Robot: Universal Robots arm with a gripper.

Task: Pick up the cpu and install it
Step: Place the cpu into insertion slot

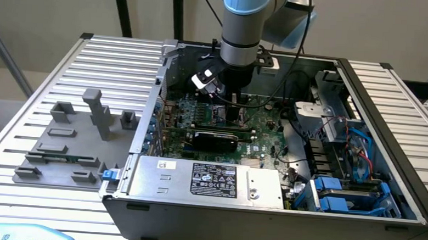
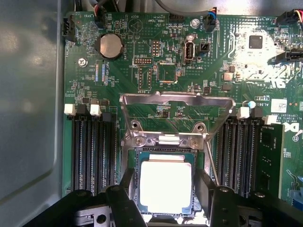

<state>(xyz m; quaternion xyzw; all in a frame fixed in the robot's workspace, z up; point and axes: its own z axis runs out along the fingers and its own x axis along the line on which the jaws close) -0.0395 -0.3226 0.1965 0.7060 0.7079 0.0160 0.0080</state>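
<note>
The jaws stand spread to either side of the cpu (image 2: 165,187) with a sliver of gap seeming to show at each edge, so the gripper (image 2: 165,201) reads as open around it, not clamped. The cpu lies flat and square in its socket (image 2: 165,141) on the board (image 2: 142,47), between two banks of memory slots (image 2: 92,151), and the arm (image 1: 240,33) reaches down into the case (image 1: 268,216). I judge picking and placing done, but the metal frame (image 2: 177,98) above the socket stands raised, so the chip is not yet locked down.
</note>
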